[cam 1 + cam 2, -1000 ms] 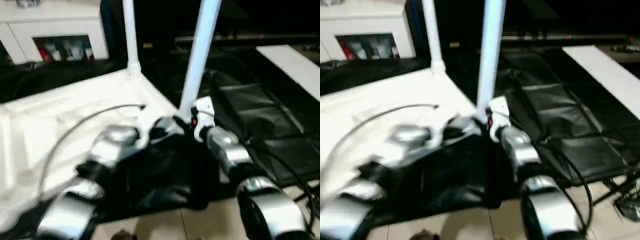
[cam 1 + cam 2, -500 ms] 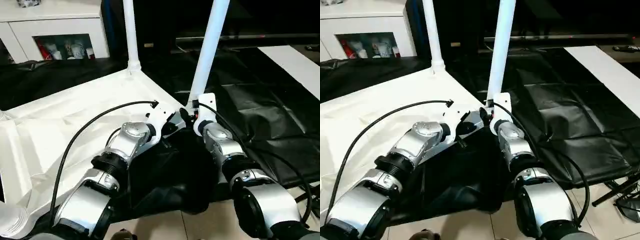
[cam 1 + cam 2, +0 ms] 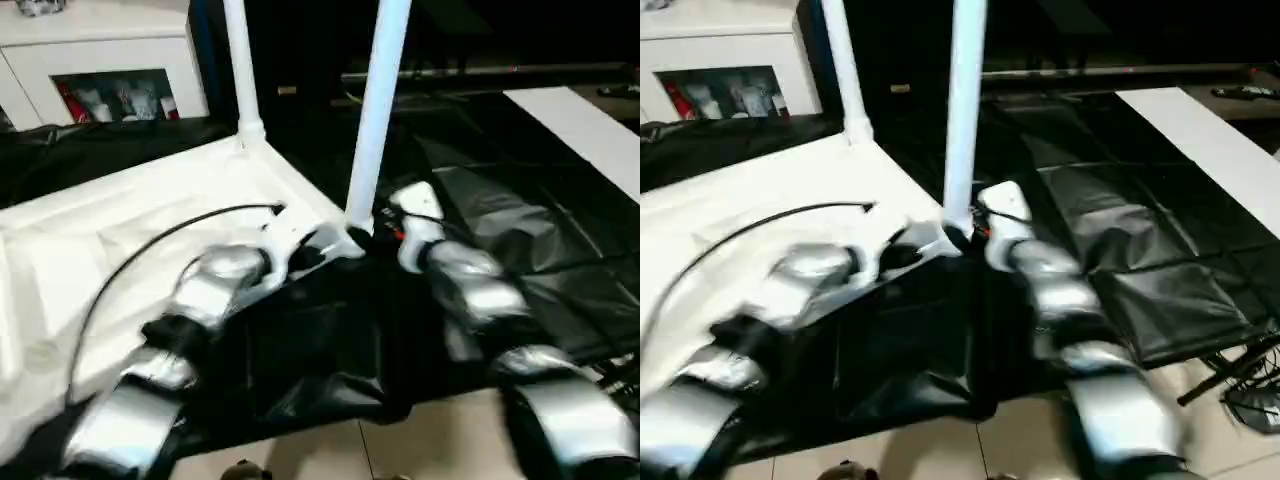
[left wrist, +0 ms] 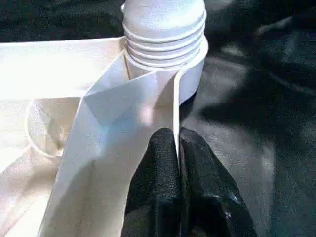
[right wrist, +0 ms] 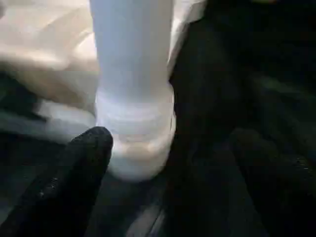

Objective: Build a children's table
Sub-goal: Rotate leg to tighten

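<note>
Tabletop [image 3: 150, 210] upside down on black desk [image 3: 520, 230], two legs [image 3: 375, 110] upright. Left wrist view: left gripper [image 4: 177, 148] jaws pinch tabletop rim. Right wrist view: right gripper [image 5: 173, 163] jaws wide, straddling leg base

An indoor room set up as a robot test space, with a home-like look: a work table draped in black cloth [image 3: 520, 230] stands on a pale tiled floor [image 3: 420, 450]. Behind the table's far left corner sits a white cabinet [image 3: 100, 45] with an open shelf of small colourful items [image 3: 115, 100], too blurred to name. A white board [image 3: 1210, 140] lies along the table's right edge. Cables and a black stand [image 3: 1240, 385] trail on the floor by the near right corner.
</note>
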